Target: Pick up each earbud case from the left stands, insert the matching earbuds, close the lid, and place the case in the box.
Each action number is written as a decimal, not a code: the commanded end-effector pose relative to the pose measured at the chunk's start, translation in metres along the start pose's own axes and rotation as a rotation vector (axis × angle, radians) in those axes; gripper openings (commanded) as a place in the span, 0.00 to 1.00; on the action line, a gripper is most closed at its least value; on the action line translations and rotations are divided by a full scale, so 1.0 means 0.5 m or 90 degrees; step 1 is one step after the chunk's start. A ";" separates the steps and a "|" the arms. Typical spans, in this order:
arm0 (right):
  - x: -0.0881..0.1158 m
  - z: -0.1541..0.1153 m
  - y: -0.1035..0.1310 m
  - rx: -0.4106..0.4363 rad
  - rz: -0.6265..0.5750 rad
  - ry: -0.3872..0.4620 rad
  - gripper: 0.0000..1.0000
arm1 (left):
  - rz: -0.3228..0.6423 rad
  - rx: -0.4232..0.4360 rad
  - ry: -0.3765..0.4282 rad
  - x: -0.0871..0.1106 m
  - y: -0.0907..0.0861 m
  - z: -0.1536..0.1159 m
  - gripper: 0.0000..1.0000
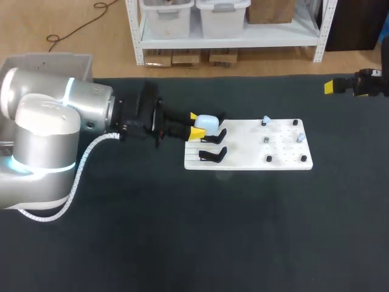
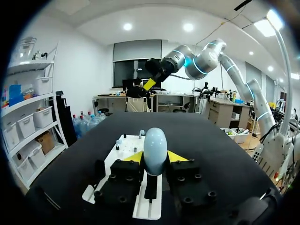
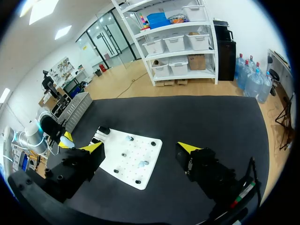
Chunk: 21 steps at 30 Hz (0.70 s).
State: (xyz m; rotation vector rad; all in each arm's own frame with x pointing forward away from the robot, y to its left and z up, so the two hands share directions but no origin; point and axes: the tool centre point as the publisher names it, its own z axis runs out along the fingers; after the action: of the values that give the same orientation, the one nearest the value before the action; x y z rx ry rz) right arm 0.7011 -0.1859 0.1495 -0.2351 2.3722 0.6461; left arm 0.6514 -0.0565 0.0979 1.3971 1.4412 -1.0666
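Left gripper (image 2: 155, 157): at the left end of the white board (image 1: 243, 159), my two yellow tips pressed against either side of the earbud case (image 1: 208, 123), so I have hold of it.
Earbud case: pale blue and rounded, lid down, at the board's far left corner, upright between my fingers.
Black stands (image 1: 213, 136): two of them on the board's left end, just beside the case on its near side, both bare and close under my left fingers.
Earbuds (image 1: 300, 137): small pale pieces on the right half of the board, among the pegs.
Pegs (image 1: 269, 159): short dark studs standing up around the earbuds.
Right gripper (image 3: 140, 147): well apart from the board, beyond its far right corner, fingers spread wide and holding nothing.
Grey box (image 1: 48, 61): far from the board's left end, behind my left arm.
Bench (image 1: 182, 243): dark mat under the board.
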 end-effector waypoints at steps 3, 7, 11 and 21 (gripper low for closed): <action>0.000 -0.001 0.001 0.001 0.000 0.000 1.00 | 0.001 -0.014 -0.002 0.000 -0.007 -0.001 0.00; 0.000 -0.001 0.001 0.001 0.000 0.000 1.00 | 0.001 -0.014 -0.002 0.000 -0.007 -0.001 0.00; 0.000 -0.001 0.001 0.001 0.000 0.000 1.00 | 0.001 -0.014 -0.002 0.000 -0.007 -0.001 0.00; 0.000 -0.001 0.001 0.001 0.000 0.000 1.00 | -0.005 -0.026 -0.022 -0.003 -0.018 0.005 0.00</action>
State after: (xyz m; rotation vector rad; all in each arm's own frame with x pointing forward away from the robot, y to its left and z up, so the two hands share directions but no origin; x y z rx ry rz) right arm 0.7011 -0.1859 0.1495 -0.2351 2.3722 0.6461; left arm 0.6488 -0.0575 0.1000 1.3645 1.4457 -1.0676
